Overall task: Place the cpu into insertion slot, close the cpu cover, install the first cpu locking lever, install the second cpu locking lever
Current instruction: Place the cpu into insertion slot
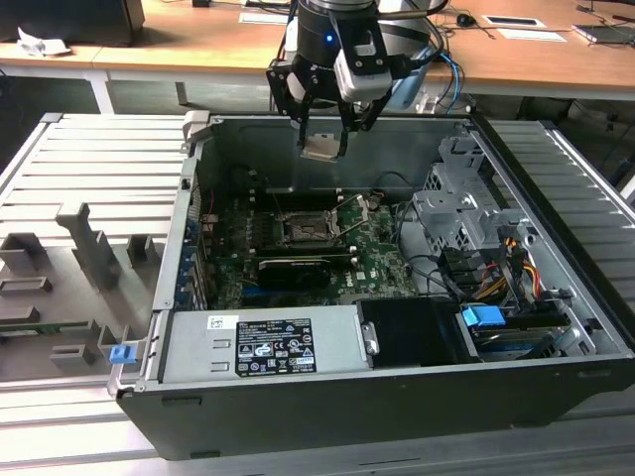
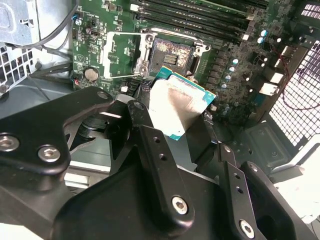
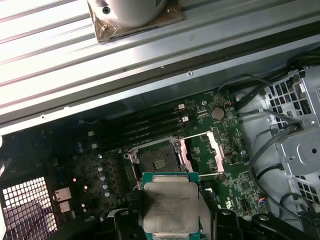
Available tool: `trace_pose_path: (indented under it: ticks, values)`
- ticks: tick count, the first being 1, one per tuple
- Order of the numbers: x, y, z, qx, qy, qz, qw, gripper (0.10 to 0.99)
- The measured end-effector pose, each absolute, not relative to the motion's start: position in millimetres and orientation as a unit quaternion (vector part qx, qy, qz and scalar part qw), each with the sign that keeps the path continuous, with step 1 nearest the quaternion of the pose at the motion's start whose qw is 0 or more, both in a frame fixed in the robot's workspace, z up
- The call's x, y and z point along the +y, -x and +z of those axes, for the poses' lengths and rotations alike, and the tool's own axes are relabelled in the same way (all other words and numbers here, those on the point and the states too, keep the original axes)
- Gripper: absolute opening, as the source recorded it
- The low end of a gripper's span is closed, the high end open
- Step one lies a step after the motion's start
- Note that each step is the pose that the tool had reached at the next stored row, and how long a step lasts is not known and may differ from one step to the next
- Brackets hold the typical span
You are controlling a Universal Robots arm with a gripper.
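Holding the cpu (image 1: 322, 148) in the air over the open computer case (image 1: 298, 402), the hand (image 1: 323, 135) has its fingers closed in on opposite edges of the chip. We judge the first step to be in hand: the chip is gripped but not yet seated.

It hangs well above the green board (image 1: 382, 260), apart from everything in the case. In the exterior view it sits above and a little beyond the insertion slot (image 1: 303, 230). Both wrist views show that slot (image 3: 156, 161) bare, with its dark centre exposed. The cpu cover (image 3: 216, 150) is swung open to one side of it, so nothing blocks the recess.

The chip is slightly oblong, a little longer one way than the other. Its pale metal face (image 3: 171, 207) looks back at the wrist cameras, away from the board, with a green rim showing round it. In the first wrist view its edges run close to parallel with the slot's edges. In the exterior view it looks slightly tipped rather than dead level.

As we judge it, the placing calls for centring the chip over the recess, levelling it, and keeping its edges square to the metal rim. We cannot make out any corner mark to match.
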State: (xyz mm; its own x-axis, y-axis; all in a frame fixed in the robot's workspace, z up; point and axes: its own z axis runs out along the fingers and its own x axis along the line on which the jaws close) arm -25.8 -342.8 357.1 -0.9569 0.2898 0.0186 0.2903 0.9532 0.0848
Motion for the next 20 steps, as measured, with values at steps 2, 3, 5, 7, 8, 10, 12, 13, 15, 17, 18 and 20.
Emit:
trace_pose_path:
  ticks: [2, 3, 5, 7, 8, 10, 12, 13, 15, 17, 18, 20]
  values:
    - [-342.8, 25.8, 357.0, -0.988, 0.149, -0.043, 0.003, 0.533]
    - [-342.8, 25.8, 357.0, -0.988, 0.149, -0.043, 0.003, 0.533]
    - [-342.8, 25.8, 356.8, -0.988, 0.151, -0.043, 0.003, 0.533]
    - [-342.8, 25.8, 356.7, -0.987, 0.153, -0.043, 0.003, 0.533]
    - [-342.8, 25.8, 356.7, -0.987, 0.153, -0.043, 0.003, 0.533]
    - [-342.8, 25.8, 356.7, -0.987, 0.155, -0.043, 0.003, 0.533]
    - [-342.8, 25.8, 356.6, -0.987, 0.156, -0.043, 0.003, 0.533]
    - [-342.8, 25.8, 356.6, -0.987, 0.157, -0.043, 0.003, 0.533]
    - [-342.8, 25.8, 356.5, -0.986, 0.159, -0.043, 0.002, 0.533]
    - [-342.8, 25.8, 356.4, -0.986, 0.161, -0.043, 0.002, 0.533]
    - [-342.8, 25.8, 356.3, -0.986, 0.163, -0.043, 0.002, 0.533]
    - [-342.8, 25.8, 356.2, -0.985, 0.165, -0.043, 0.002, 0.533]
